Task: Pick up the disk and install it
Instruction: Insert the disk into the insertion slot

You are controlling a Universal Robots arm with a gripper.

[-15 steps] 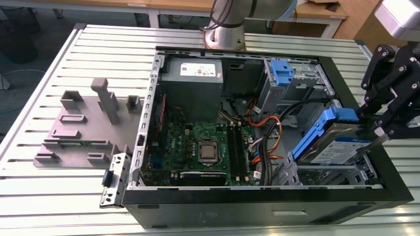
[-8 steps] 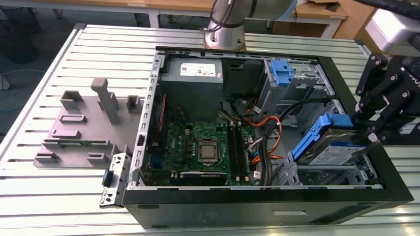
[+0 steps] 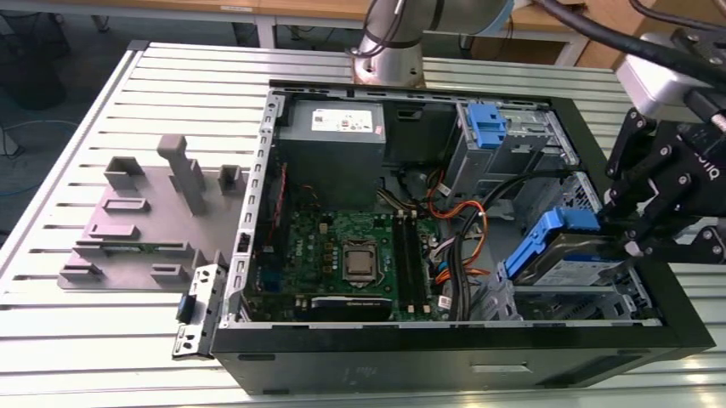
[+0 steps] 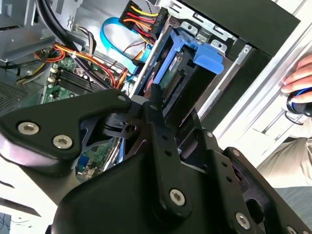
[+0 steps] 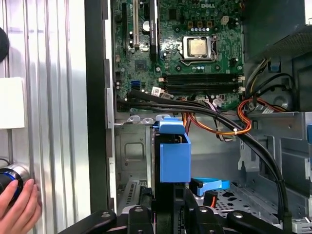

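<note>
One arm, one gripper [image 3: 626, 245], one disk [image 3: 573, 263], one open case [image 3: 454, 374] on a slatted table [image 3: 68, 340], one person's hand [image 5: 18, 207] resting on the table outside the case. In the case there is one motherboard [image 3: 340, 255], one grey box [image 3: 335, 127] with a white sticker, and one upright blue latch [image 3: 485, 127]. One grey fixture [image 3: 148, 221] sits on the table at the exterior view's left. The arm reaches in from the exterior view's right, with the gripper low over the case corner there and its fingers clamped on the disk. The disk sits partly in the drive bay [image 3: 590, 297] at that corner, tilted rather than flat. One blue rail faces the case interior, and the long axis slants along that rail, with the higher end toward the gripper. In the first wrist view the blue rail [image 5: 174, 158] juts out from between the fingers toward the motherboard.
</note>
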